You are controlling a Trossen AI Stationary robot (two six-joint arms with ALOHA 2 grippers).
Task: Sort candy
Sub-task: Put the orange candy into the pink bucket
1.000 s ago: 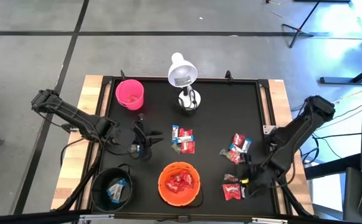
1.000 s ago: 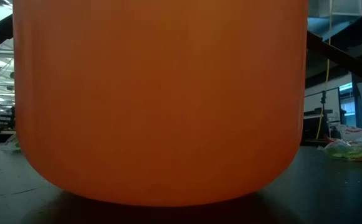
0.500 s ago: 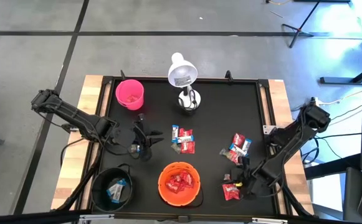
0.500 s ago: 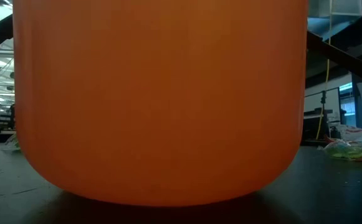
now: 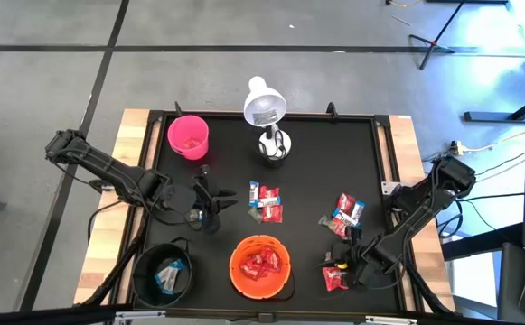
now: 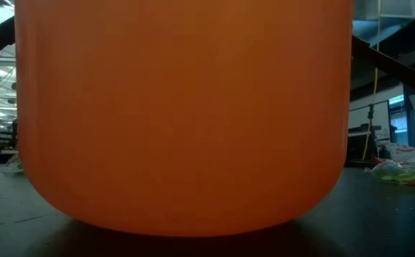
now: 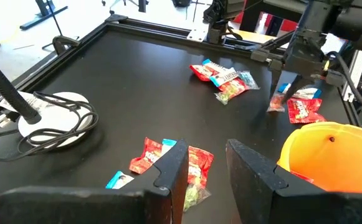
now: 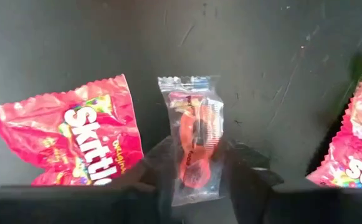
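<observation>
While the left gripper (image 5: 210, 204) hangs left of centre in the high view, its fingers parted and holding nothing, the right gripper (image 5: 342, 268) is down at the lower right of the mat. Its two dark fingers sit on either side of a small clear packet (image 8: 194, 138) with a red sweet inside. They look to be touching the wrapper's edges, but I cannot say whether they have truly clamped it.

The rest of the candy lies in loose groups: a red Skittles packet (image 8: 75, 134) just beside the clear one, a cluster (image 5: 343, 215) further up the right side, and another cluster (image 5: 265, 203) near the middle. Some red ones already sit in the orange bowl (image 5: 260, 267), and a bluish one sits in the black bowl (image 5: 163, 273) at lower left.

I'd judge these packets very light, thin and crinkly. The film would be slick and would buckle rather than resist. The best hold is probably across the narrow middle, over the firmer lump of the sweet, not on the flat sealed ends, which could slide out. The neighbouring red packet lies close enough to get nudged.
</observation>
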